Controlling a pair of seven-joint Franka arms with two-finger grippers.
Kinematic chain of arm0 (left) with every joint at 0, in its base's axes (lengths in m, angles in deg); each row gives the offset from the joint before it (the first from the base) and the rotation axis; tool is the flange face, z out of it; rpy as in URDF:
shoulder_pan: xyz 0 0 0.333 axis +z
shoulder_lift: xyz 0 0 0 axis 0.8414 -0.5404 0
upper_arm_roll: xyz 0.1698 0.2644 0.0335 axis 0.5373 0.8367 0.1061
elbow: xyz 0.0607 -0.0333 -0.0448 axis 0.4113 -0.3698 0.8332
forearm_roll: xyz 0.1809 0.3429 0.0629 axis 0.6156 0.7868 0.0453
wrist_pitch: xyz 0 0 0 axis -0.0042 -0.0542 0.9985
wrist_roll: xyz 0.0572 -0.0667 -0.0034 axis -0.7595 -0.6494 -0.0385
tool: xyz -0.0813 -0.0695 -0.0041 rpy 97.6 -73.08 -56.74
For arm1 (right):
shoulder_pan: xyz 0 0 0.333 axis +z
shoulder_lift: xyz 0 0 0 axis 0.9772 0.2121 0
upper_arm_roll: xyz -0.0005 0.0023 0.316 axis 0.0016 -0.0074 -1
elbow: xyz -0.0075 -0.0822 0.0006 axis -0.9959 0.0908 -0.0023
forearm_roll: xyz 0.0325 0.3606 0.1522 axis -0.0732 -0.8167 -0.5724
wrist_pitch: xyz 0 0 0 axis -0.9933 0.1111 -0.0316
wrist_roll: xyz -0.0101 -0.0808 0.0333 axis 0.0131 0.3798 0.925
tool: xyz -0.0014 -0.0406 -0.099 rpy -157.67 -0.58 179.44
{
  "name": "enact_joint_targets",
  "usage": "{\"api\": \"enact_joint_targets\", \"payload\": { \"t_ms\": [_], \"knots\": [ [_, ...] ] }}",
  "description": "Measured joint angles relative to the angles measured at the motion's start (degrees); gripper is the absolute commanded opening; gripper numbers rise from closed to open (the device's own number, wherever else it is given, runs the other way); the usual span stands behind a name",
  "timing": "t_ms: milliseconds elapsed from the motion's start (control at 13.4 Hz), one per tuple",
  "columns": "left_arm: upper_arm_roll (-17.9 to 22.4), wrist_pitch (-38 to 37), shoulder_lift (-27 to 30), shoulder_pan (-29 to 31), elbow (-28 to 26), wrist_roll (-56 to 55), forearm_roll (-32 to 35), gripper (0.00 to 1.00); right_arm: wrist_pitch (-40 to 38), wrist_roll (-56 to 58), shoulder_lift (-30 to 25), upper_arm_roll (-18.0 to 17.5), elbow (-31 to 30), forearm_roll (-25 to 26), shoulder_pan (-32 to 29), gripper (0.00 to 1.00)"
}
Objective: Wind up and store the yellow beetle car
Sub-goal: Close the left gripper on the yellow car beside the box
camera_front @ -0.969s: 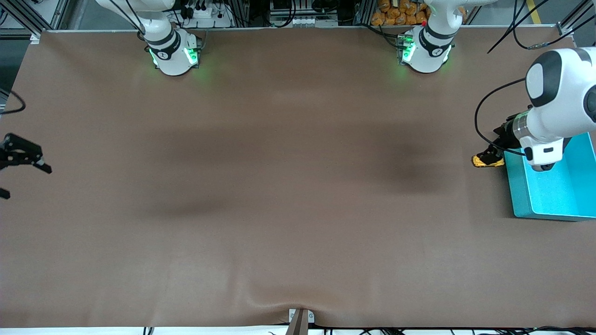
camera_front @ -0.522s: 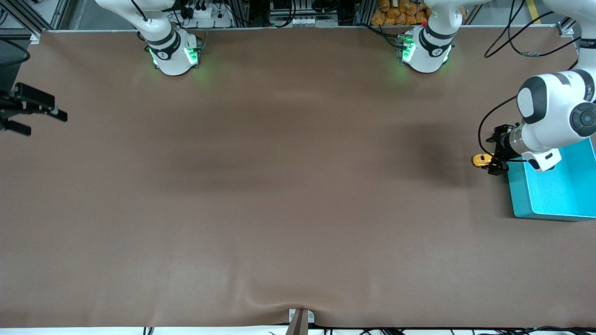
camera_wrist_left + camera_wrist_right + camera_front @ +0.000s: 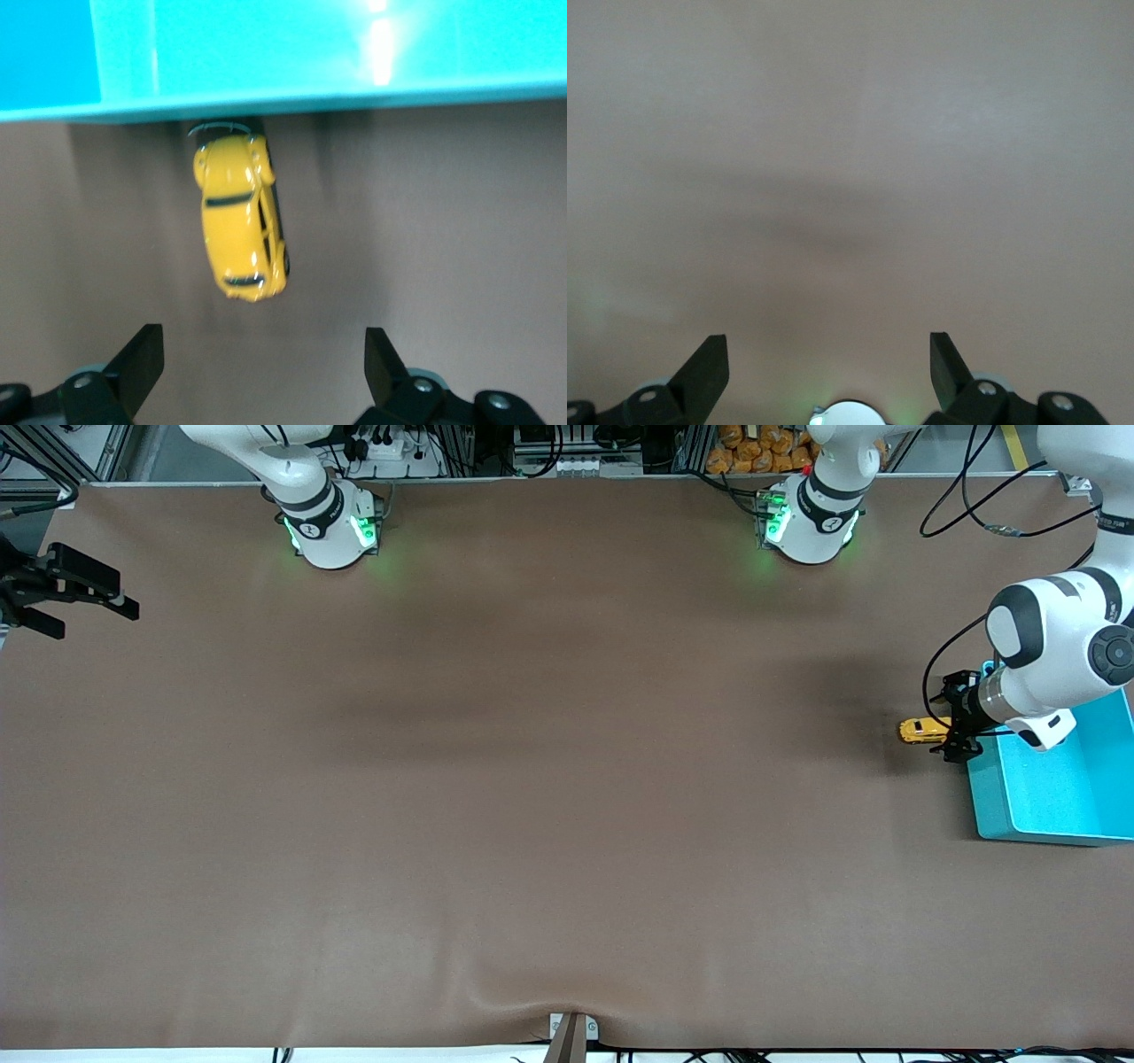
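Observation:
The yellow beetle car point(image 3: 921, 730) rests on the brown table beside the teal bin point(image 3: 992, 806), at the left arm's end. In the left wrist view the car point(image 3: 241, 217) lies close to the bin's wall point(image 3: 354, 53). My left gripper point(image 3: 957, 724) is open and empty, hovering low over the car, toward its end away from the bin. In its wrist view the gripper point(image 3: 261, 363) has fingers point(image 3: 137, 359) spread wide, short of the car. My right gripper point(image 3: 93, 622) is open and empty at the right arm's edge of the table.
The two arm bases point(image 3: 330, 527) point(image 3: 811, 518) stand with green lights along the table's back edge. The right wrist view shows only bare brown table point(image 3: 850, 177) past the right gripper point(image 3: 828, 363). The bin's inside shows nothing in it.
The left gripper has come down lower by the car, still open; the car stays on the table. The right gripper has moved away from the front camera along the table's edge.

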Motion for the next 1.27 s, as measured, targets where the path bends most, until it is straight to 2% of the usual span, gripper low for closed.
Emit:
{"api": "enact_joint_targets", "payload": {
  "t_ms": [224,522,820,894,1043,1267],
  "knots": [
    [0.0,3.3,-3.0,2.3,-0.2,0.0,3.8,1.0,4.3,-0.3,0.0,-0.3,-1.6,3.4,0.6,1.0],
    [0.0,5.5,-4.2,3.8,-1.2,0.0,4.2,1.0,9.9,-0.3,-0.2,-0.2,-5.4,5.2,0.6,1.0],
    [0.0,9.0,-5.0,4.0,-3.2,0.0,4.2,1.0,10.8,-0.4,-1.1,0.7,-6.0,6.4,0.6,1.0],
    [0.0,9.6,-5.3,4.0,-3.5,0.0,4.2,0.91,10.5,-0.4,-1.5,0.7,-6.0,6.4,0.6,1.0],
    [0.0,10.0,-5.6,4.1,-3.5,0.0,4.2,0.57,8.8,-0.6,-2.2,0.6,-6.2,6.3,0.9,1.0],
    [0.0,10.5,-5.5,4.2,-3.4,0.0,4.2,0.17,8.5,-1.2,-3.8,0.7,-8.8,5.0,1.0,1.0]
  ]
}}
